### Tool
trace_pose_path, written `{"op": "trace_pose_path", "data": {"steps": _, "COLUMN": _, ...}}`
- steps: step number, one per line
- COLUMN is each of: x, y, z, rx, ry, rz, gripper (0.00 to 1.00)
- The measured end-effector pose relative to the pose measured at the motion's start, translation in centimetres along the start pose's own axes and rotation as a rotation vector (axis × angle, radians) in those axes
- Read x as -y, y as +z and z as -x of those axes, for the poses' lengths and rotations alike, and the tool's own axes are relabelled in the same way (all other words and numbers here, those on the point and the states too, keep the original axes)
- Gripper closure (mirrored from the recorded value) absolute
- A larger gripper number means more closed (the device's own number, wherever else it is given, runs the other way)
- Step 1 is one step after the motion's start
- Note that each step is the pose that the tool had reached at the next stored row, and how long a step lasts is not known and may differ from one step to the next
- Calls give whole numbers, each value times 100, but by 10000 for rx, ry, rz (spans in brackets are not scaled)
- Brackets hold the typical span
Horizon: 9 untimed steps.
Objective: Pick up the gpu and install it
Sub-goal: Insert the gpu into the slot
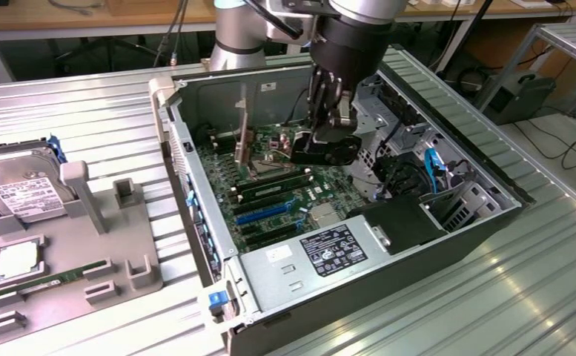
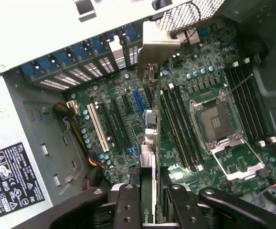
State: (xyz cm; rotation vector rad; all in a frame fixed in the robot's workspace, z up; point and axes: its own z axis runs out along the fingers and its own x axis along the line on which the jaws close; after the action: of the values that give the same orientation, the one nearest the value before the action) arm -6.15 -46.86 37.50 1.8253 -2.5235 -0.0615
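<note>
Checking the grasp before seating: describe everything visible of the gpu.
The gpu is seen edge-on in the wrist view: a thin flat card, its board green near the gripper, with a silver metal bracket at the far end. It stands on edge above the motherboard, the bracket towards the row of blue slot clips. The gripper's fingers clamp it from both sides. It does not sit in a slot.
</note>
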Motion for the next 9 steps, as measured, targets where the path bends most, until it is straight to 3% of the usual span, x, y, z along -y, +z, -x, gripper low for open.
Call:
{"op": "trace_pose_path", "data": {"steps": 2, "x": 1, "y": 10, "z": 0, "rx": 58, "ry": -313, "rz": 24, "gripper": 74}}
{"op": "trace_pose_path", "data": {"steps": 3, "x": 1, "y": 23, "z": 0, "rx": 58, "ry": -532, "rz": 27, "gripper": 74}}
{"op": "trace_pose_path", "data": {"steps": 9, "x": 6, "y": 127, "z": 0, "rx": 0, "ry": -1675, "rz": 35, "gripper": 74}}
